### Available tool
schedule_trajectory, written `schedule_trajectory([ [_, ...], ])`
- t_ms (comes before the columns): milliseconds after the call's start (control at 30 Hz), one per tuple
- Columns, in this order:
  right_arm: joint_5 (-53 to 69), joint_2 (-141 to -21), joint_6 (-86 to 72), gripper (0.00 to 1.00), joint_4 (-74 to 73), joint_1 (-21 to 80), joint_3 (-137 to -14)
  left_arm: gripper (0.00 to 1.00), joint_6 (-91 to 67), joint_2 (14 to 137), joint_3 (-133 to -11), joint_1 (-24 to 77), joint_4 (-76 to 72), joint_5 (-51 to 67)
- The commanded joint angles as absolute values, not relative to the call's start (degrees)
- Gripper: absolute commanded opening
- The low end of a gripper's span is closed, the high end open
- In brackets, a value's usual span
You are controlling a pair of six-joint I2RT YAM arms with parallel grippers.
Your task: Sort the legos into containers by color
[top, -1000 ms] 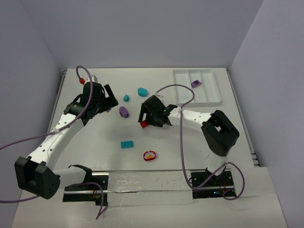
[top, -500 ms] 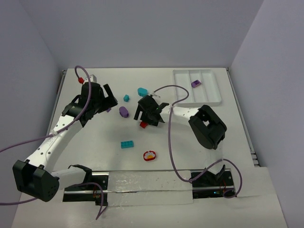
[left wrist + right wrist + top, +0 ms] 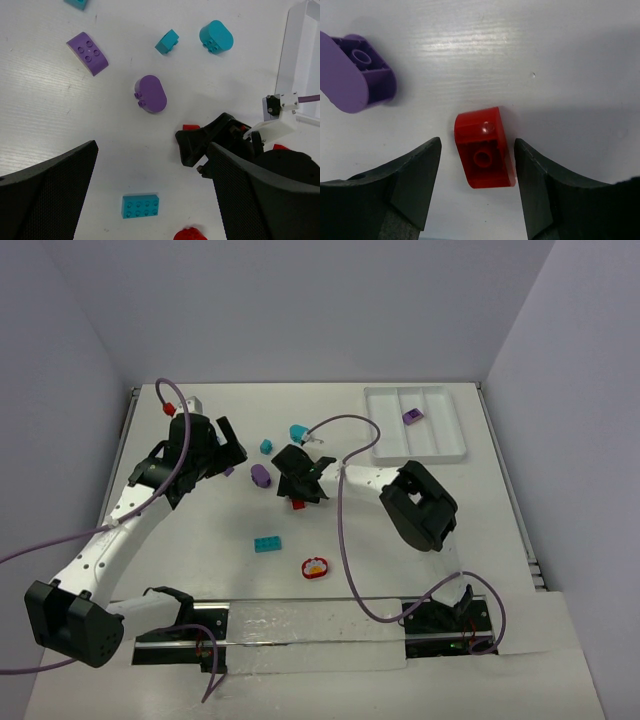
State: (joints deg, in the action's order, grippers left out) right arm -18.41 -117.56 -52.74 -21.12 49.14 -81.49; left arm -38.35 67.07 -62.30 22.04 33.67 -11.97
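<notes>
My right gripper (image 3: 297,478) is open low over a small red brick (image 3: 298,504). In the right wrist view the brick (image 3: 484,149) lies on the table between the two fingers, touching neither. My left gripper (image 3: 215,455) is open and empty at the left, above the table. A purple oval piece (image 3: 260,475) lies between the grippers. A small teal piece (image 3: 266,447), a rounded teal piece (image 3: 298,432), a teal brick (image 3: 267,544) and a red round piece with a white-yellow top (image 3: 315,567) lie loose. The white tray (image 3: 440,445) holds one purple piece (image 3: 412,417).
A curved purple brick (image 3: 88,53) lies near the left gripper, mostly hidden in the top view. The right arm's purple cable (image 3: 345,425) loops over the table between the gripper and the tray. Grey walls close in the table at the back and sides.
My right gripper has moved left and now straddles the red brick, with its arm folded closer. The left arm has barely moved. No lego has shifted.
</notes>
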Motion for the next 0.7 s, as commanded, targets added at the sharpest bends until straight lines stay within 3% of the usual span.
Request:
schedule_trajectory([
  [0, -24.6, -117.9, -50.7, 0.68, -25.5, 50.7, -82.6, 0.99, -37.7, 65.7, -63.5, 22.2, 33.3, -12.1],
  [167, -26.7, -117.4, -48.3, 0.68, -25.9, 51.3, -81.8, 0.99, -37.8, 65.4, -63.4, 22.2, 33.0, -11.9],
  [233, -27.3, -117.5, -47.8, 0.61, -26.1, 51.5, -81.9, 0.99, -37.9, 65.5, -63.4, 22.2, 32.9, -11.6],
  [467, -26.2, -115.3, -43.8, 0.23, -25.4, 51.3, -83.4, 0.99, -37.9, 65.5, -63.6, 22.2, 33.2, -11.7],
  [667, -24.4, -108.3, -37.9, 0.19, -25.0, 46.5, -84.1, 0.99, -38.2, 65.1, -63.5, 22.2, 32.9, -11.4],
])
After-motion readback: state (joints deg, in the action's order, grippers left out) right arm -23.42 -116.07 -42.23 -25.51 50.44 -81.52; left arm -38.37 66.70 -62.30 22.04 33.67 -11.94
